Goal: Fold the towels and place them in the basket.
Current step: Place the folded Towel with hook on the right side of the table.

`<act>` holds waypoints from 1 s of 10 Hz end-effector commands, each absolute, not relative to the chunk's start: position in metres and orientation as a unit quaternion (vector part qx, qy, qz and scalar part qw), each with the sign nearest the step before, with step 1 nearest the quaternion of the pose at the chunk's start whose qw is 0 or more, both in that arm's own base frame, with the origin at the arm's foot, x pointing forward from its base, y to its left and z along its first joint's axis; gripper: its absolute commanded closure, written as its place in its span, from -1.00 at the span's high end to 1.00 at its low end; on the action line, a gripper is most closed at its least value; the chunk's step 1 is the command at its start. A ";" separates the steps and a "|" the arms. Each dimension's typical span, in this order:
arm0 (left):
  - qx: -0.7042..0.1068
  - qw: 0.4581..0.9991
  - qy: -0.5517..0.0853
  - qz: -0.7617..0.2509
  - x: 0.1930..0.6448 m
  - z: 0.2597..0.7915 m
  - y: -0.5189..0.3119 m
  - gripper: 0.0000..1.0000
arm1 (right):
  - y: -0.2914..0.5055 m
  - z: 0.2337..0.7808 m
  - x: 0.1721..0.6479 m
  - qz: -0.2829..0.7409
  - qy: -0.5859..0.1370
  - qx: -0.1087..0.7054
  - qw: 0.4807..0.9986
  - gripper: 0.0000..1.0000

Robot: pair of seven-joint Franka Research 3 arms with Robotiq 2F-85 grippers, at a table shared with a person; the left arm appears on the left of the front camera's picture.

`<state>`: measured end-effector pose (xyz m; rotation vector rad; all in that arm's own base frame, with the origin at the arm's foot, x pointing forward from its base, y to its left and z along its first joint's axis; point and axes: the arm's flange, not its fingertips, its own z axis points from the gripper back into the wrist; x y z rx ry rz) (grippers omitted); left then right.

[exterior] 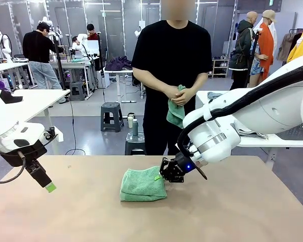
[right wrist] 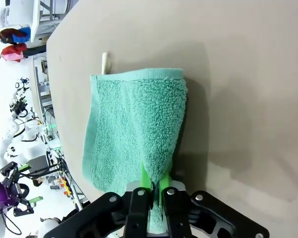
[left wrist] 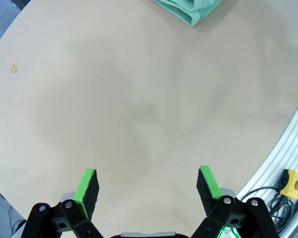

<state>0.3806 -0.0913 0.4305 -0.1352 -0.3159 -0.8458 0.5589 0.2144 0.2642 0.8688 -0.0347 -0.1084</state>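
Observation:
A folded mint-green towel point(exterior: 141, 184) lies on the table's middle. My right gripper point(exterior: 159, 176) is shut on its right edge; in the right wrist view the towel point(right wrist: 134, 129) bunches up between the green pads point(right wrist: 145, 177). A corner of the same towel point(left wrist: 188, 9) appears at the top of the left wrist view. My left gripper point(exterior: 50, 187) hangs open over the table's left side, and its fingers point(left wrist: 88, 187) stand wide apart above bare tabletop. The person across the table holds a second green towel point(exterior: 175, 111) in both hands. The basket is out of view.
The tan table point(exterior: 232, 212) has free room left, right and in front of the towel. A yellow emergency button point(left wrist: 294, 182) and a cable lie off the table's edge in the left wrist view. Behind the person stand stools point(exterior: 111, 116) and other tables.

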 end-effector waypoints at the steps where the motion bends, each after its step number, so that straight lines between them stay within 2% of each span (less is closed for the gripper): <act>1: -0.057 0.902 -0.151 -0.401 0.380 0.430 -0.093 1.00 | 0.214 0.263 0.559 -0.053 -0.017 0.420 0.906 -1.00; 2: -0.057 0.902 -0.151 -0.401 0.380 0.430 -0.093 1.00 | 0.214 0.263 0.559 -0.053 -0.017 0.420 0.906 -1.00; 3: -0.057 0.902 -0.151 -0.401 0.380 0.430 -0.093 1.00 | 0.214 0.264 0.559 -0.053 -0.017 0.421 0.906 -0.86; 4: -0.057 0.902 -0.151 -0.401 0.380 0.430 -0.093 1.00 | 0.197 0.283 0.555 -0.043 -0.022 0.408 0.912 -0.88; 7: -0.057 0.902 -0.151 -0.401 0.380 0.430 -0.093 1.00 | 0.114 0.296 0.550 -0.039 -0.027 0.348 0.936 -0.88; 10: -0.057 0.902 -0.151 -0.401 0.380 0.430 -0.093 1.00 | 0.018 0.319 0.543 -0.044 -0.048 0.334 0.940 -0.88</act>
